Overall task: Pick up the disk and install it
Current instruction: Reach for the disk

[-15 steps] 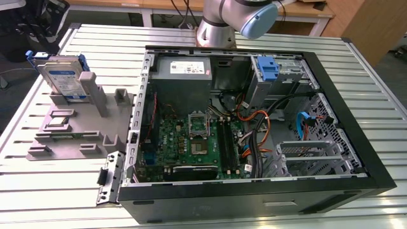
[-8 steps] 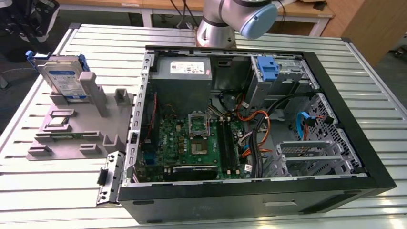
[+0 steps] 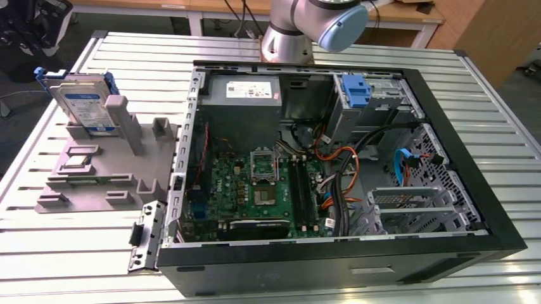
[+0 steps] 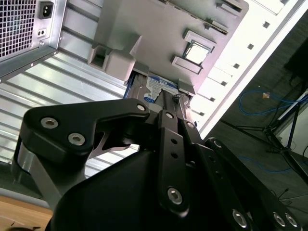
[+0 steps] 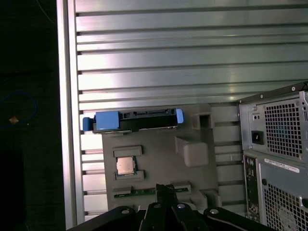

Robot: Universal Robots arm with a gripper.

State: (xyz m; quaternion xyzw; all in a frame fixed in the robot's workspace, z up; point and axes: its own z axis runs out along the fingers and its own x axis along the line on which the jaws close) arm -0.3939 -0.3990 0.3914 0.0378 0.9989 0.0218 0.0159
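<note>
- Disk (image 3: 85,104): silver-grey, white-and-blue label, blue frame.
- Holder (image 3: 110,182): plain grey.
- Table (image 3: 482,107): silvery, ribbed stripes.
- Computer case (image 3: 338,269): black; circuit board (image 3: 253,190) green; cables (image 3: 398,166) orange and blue.
- Robot arm (image 3: 292,35): silver, pale blue cap.

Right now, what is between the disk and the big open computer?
In the exterior view, two upright posts of the grey holder stand between the disk and the computer case. The disk stands in that same holder.
</note>
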